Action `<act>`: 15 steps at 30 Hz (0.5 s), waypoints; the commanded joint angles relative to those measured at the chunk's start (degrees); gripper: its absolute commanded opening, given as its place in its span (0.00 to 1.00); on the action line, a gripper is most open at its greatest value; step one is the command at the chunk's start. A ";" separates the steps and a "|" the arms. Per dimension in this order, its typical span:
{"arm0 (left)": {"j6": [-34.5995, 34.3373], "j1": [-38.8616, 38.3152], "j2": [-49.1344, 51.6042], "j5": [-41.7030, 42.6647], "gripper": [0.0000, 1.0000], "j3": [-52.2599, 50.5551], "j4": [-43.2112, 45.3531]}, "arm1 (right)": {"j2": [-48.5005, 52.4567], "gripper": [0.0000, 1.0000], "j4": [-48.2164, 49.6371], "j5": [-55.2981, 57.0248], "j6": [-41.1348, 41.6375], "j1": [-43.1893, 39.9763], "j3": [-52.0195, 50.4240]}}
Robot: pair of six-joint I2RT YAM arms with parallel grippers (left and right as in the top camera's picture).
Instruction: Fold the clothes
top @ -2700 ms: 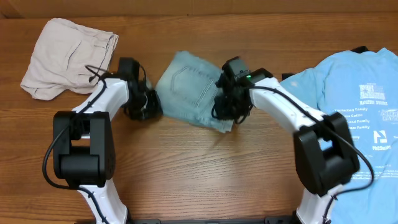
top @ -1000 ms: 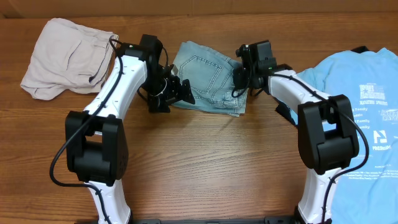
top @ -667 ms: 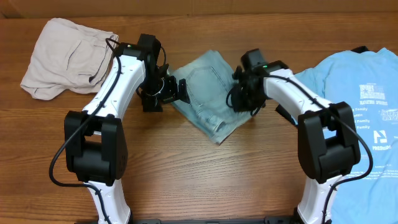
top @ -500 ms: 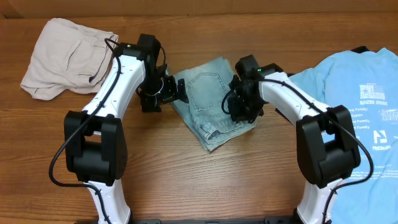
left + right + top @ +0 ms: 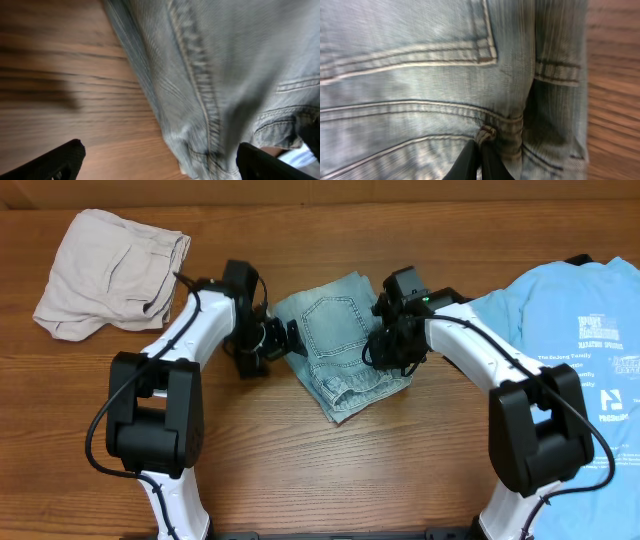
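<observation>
Bent low over wooden desk: left fingers spread wide, empty, straddling edge of folded light-wash blue denim jeans. Opposite, wrist angled down: right fingers pinched shut on seam.

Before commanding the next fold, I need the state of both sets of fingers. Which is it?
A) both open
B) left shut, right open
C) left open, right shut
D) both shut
C: the left gripper has its fingers spread wide at the edge of the jeans, while the right gripper has its fingers pinched together at a seam of the denim.
</observation>
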 commanded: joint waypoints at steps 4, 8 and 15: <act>-6.27 -0.26 0.28 8.66 1.00 -6.43 7.93 | 4.37 0.04 1.09 -1.42 0.72 -0.13 -1.20; -8.41 -1.92 0.31 8.15 1.00 -8.20 9.40 | 4.48 0.04 1.49 -2.49 0.72 -0.13 -1.20; -19.10 -3.91 4.94 6.80 1.00 -11.15 19.78 | 4.48 0.04 1.81 -2.89 0.70 -0.13 -1.20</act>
